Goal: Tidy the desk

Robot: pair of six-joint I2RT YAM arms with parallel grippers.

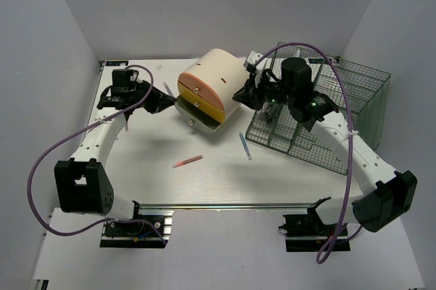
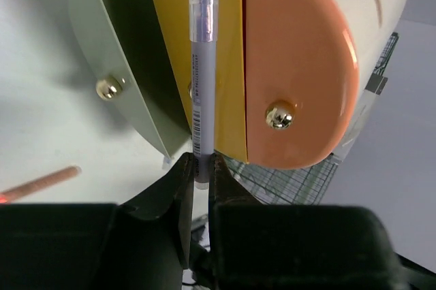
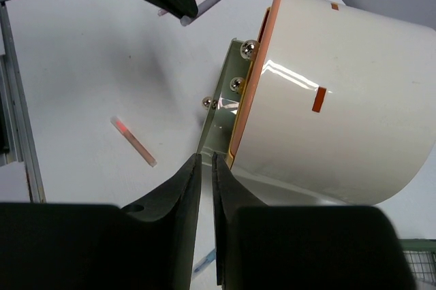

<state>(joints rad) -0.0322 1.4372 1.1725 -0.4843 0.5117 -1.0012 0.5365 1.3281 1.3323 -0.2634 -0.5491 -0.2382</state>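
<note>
The white desk (image 1: 136, 167) carries a cream cylinder container (image 1: 211, 72) with an orange rim, lying on its side at the back centre. Its green drawer (image 2: 129, 58) stands open beside a yellow one (image 2: 228, 65). My left gripper (image 1: 169, 101) is shut on a clear pen (image 2: 202, 65) that points at the drawer fronts. My right gripper (image 1: 240, 96) is at the container's right side. In the right wrist view its fingers (image 3: 187, 188) leave only a narrow slit with nothing seen in it. Their tips line up with the green drawer's edge (image 3: 219, 116); contact cannot be told.
A dark green wire-mesh basket (image 1: 327, 109) stands at the right, behind my right arm. A red pen (image 1: 187, 162) and a blue pen (image 1: 245, 146) lie loose on the desk in front of the container. A silver rail (image 1: 225, 203) runs along the near edge.
</note>
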